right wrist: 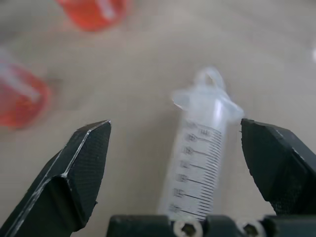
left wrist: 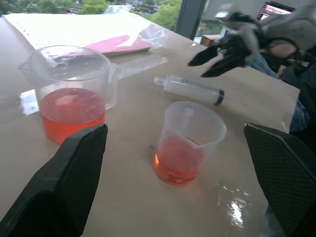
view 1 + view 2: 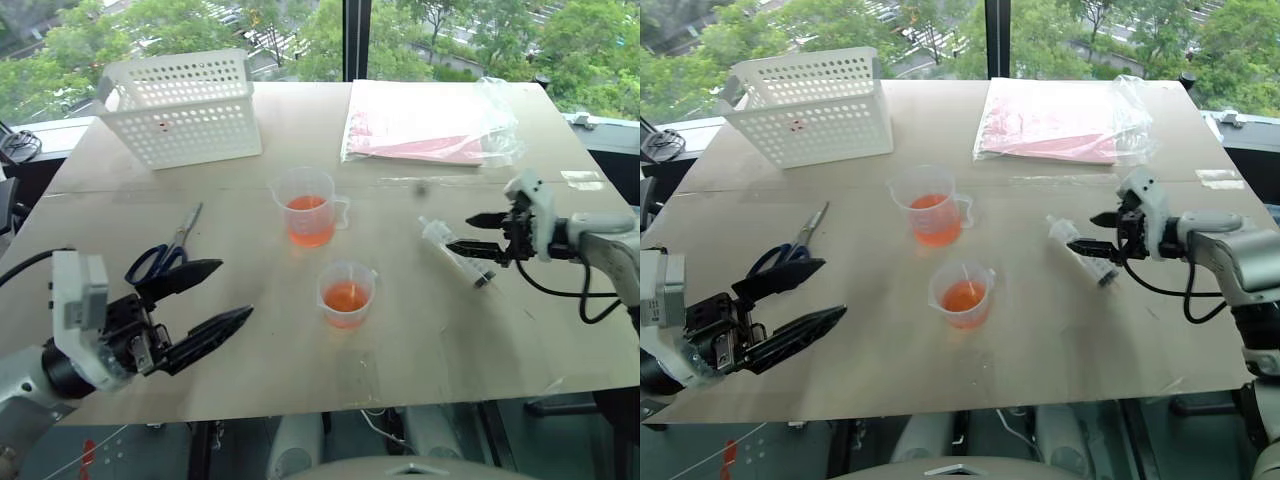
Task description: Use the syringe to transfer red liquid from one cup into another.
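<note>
I see the syringe point(image 3: 456, 253) lying flat on the table point(image 3: 420, 340), right of the two cups of red liquid point(image 3: 346, 294). My right gripper point(image 3: 478, 235) sits just beside it, fingers spread, nothing held. My left gripper point(image 3: 205, 300) hangs open too, near the scissors point(image 3: 165, 254).

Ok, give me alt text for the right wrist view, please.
A clear syringe with printed markings lies on the table between the open right claw fingers, untouched. Two cups of red liquid, one and another, sit blurred beyond it.
</note>
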Controlling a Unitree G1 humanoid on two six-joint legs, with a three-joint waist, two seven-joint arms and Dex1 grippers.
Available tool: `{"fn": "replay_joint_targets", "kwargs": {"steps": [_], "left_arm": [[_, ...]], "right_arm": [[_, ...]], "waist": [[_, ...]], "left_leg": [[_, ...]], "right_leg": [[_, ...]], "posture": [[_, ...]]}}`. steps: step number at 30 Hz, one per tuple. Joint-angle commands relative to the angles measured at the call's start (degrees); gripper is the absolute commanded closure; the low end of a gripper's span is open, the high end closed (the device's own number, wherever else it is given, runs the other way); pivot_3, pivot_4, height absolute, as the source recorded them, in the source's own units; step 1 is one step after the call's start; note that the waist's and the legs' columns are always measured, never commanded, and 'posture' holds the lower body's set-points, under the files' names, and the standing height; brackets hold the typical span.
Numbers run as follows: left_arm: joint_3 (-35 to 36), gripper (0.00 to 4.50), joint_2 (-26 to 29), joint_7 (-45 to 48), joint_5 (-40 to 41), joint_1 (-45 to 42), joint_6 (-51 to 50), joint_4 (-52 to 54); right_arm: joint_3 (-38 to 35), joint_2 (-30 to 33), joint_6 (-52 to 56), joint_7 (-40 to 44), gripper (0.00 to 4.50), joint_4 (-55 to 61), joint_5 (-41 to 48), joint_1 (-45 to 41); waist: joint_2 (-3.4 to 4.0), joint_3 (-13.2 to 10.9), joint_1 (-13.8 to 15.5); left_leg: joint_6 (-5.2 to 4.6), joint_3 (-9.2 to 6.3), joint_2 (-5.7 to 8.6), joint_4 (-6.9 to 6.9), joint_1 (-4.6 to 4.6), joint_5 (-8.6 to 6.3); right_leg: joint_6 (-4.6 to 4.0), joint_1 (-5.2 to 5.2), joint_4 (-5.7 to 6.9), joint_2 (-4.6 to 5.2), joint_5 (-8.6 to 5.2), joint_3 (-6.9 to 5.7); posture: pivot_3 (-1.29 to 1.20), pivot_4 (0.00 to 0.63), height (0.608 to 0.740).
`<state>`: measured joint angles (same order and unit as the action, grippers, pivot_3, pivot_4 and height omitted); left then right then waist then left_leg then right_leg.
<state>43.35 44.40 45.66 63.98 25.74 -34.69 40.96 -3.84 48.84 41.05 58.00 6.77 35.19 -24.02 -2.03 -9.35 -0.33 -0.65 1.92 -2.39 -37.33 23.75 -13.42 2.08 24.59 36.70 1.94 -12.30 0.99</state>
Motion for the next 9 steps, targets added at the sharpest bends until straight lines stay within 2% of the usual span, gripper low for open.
{"fn": "replay_joint_targets", "kwargs": {"steps": [1, 4, 9], "left_arm": [[-1.6, 0.0, -0.9, -5.1, -3.2, -1.9, 0.1, -2.6], [-1.6, 0.0, -1.5, -8.2, -4.5, -3.5, -0.6, -6.6], [-2.1, 0.0, -3.6, -9.0, -7.7, -2.4, -0.3, -11.0]], "right_arm": [[-11.3, 1.2, -5.5, 2.6, 0.04, 6.9, 2.9, 8.1], [-20.4, 0.8, -7.5, 2.9, 0.04, 11.5, 4.2, 18.3], [-30.5, -0.6, -14.5, 7.4, 0.04, 15.8, 0.9, 37.6]], "waist": [[-0.01, 0.0, 0.2], [-0.04, 0.0, 0.1], [-0.03, 0.2, 0.2]], "left_leg": [[0.0, -0.01, 0.0, 0.0, -0.01, 0.0], [0.0, -0.03, 0.0, -0.06, -0.06, 0.0], [0.0, -0.01, -0.01, -0.07, -0.15, 0.0]], "right_leg": [[0.0, -0.01, 0.0, 0.0, -0.01, 0.0], [0.01, -0.08, 0.04, 0.0, -0.02, -0.03], [0.04, -0.14, 0.04, 0.0, -0.06, -0.03]], "posture": [[0.0, 0.15, 0.74], [0.0, 0.15, 0.74], [0.0, 0.15, 0.74]]}}
